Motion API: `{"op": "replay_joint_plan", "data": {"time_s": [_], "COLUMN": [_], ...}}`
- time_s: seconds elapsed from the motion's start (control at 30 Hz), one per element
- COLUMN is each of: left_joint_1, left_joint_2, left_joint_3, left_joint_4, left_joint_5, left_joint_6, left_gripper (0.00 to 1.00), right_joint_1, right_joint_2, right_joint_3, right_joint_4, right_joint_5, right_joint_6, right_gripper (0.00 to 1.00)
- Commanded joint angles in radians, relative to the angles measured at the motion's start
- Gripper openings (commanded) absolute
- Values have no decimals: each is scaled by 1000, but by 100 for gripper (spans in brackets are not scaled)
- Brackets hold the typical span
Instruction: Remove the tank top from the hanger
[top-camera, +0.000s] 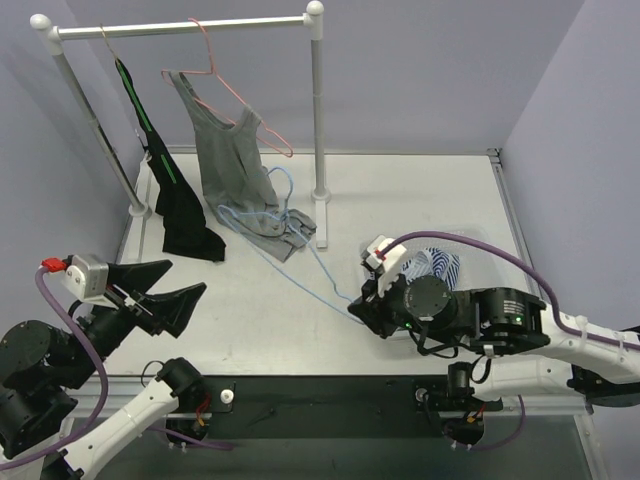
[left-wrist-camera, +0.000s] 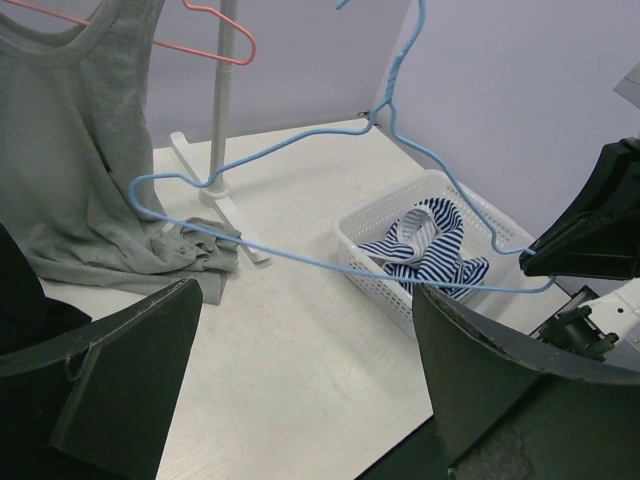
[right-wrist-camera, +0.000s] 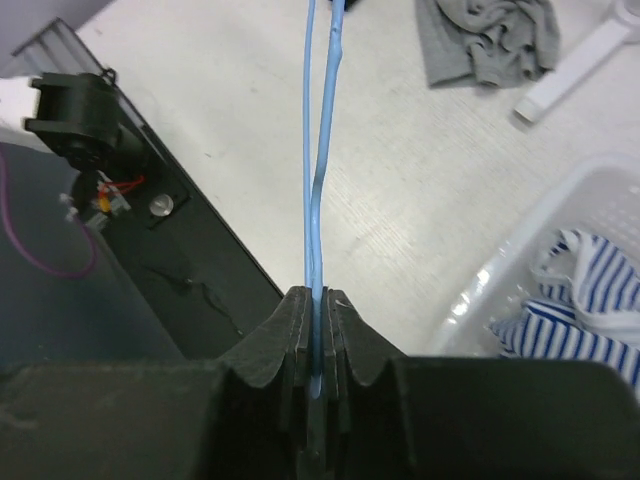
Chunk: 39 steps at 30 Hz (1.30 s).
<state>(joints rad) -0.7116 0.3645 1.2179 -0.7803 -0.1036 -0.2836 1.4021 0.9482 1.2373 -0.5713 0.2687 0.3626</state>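
Observation:
The grey tank top (top-camera: 232, 155) hangs by a strap from the pink hanger (top-camera: 235, 92) on the white rail, and its hem is bunched on the table (left-wrist-camera: 95, 215). A blue hanger (top-camera: 285, 262) is held up in the air above the table. My right gripper (top-camera: 362, 305) is shut on its end wire (right-wrist-camera: 318, 180), which shows pinched between the jaws (right-wrist-camera: 322, 300). My left gripper (top-camera: 185, 278) stands wide open at the near left, well short of the tank top. Nothing lies between its fingers (left-wrist-camera: 130, 370).
A black garment with green stripes (top-camera: 170, 195) hangs on another hanger at the rail's left. The rack's post and foot (top-camera: 320, 190) stand mid-table. A white basket (left-wrist-camera: 372, 258) holding a blue-striped garment (left-wrist-camera: 430, 245) sits by the right arm.

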Motion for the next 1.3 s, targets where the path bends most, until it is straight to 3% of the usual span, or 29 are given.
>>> {"op": "replay_joint_plan", "data": {"time_s": [0.0, 0.13, 0.43, 0.57, 0.67, 1.0, 1.27], "left_joint_1": [1, 1, 1, 1, 3, 1, 1], "left_joint_2": [19, 30, -13, -30, -38, -176, -251], "left_joint_3": [-26, -75, -217, -285, -333, -492, -511], "left_joint_4": [9, -5, 51, 78, 87, 171, 162], "left_joint_5": [-8, -18, -51, -36, -19, -13, -47], "left_joint_6": [20, 40, 52, 52, 54, -2, 3], "left_gripper": [97, 97, 97, 97, 97, 97, 97], "right_joint_1": [6, 6, -64, -274, -342, -460, -554], "right_joint_2": [-48, -84, -42, 0, 44, 296, 489], "right_joint_3": [51, 76, 99, 125, 139, 418, 678], "right_joint_4": [-238, -351, -381, -304, -228, -183, -167], "right_joint_5": [133, 223, 402, 287, 189, 49, -6], "right_joint_6": [30, 52, -7, -111, -172, -251, -387], "right_gripper": [0, 0, 0, 0, 0, 0, 0]}}
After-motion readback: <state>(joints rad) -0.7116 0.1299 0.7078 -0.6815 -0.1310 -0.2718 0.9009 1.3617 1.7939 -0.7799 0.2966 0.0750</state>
